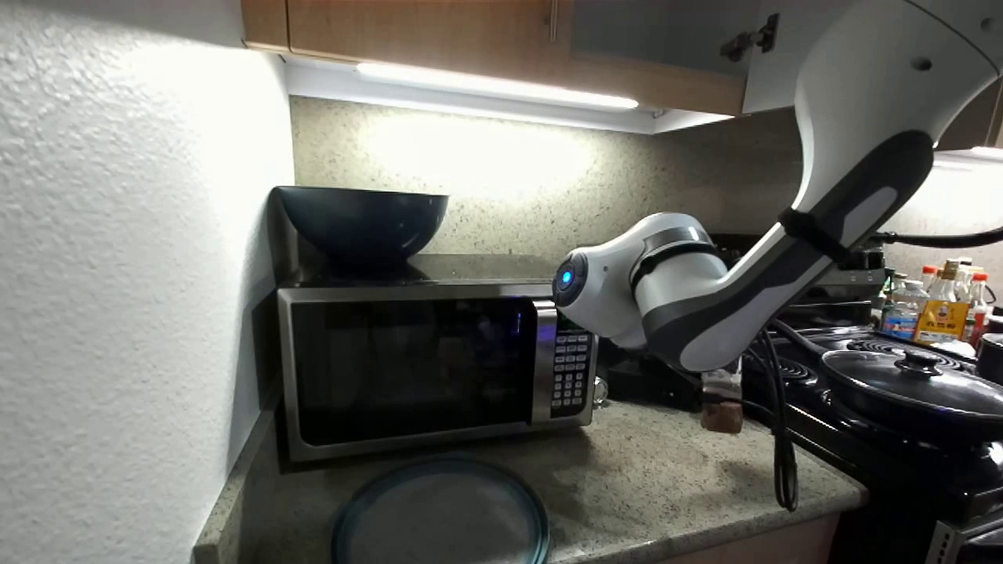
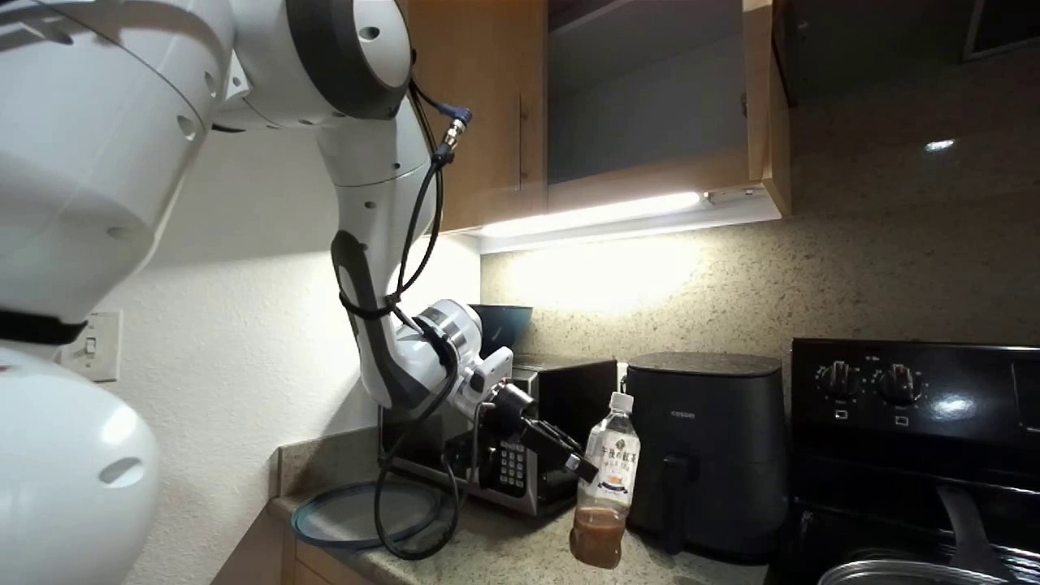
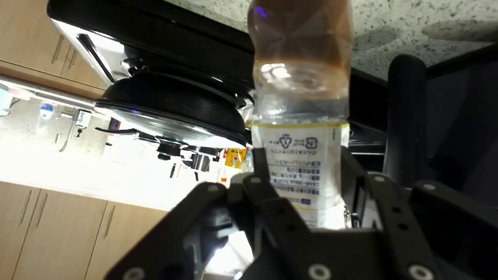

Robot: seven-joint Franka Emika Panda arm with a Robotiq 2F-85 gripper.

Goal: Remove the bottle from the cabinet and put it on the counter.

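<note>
Gripping the bottle (image 2: 605,487) in the pincer (image 3: 303,157), pressing against both sides of the label (image 3: 299,173), spreading only as wide as the bottle. Holding it nearly upright, leaning slightly, well below the open cabinet (image 2: 650,180), down by the surface (image 1: 642,462), near the microwave (image 1: 407,368) and, in an exterior view, in front of the fryer (image 2: 707,447). Leaving contact with the surface unclear. Seeing a bowl (image 1: 364,223) resting on the microwave, a disc (image 1: 443,517) lying before it, a lidded pan (image 1: 901,395) sitting on the stove (image 1: 885,470).

Speckled counter (image 1: 658,462), bearing microwave (image 1: 415,368), round tray (image 1: 443,513), black air fryer (image 2: 715,455)
</note>
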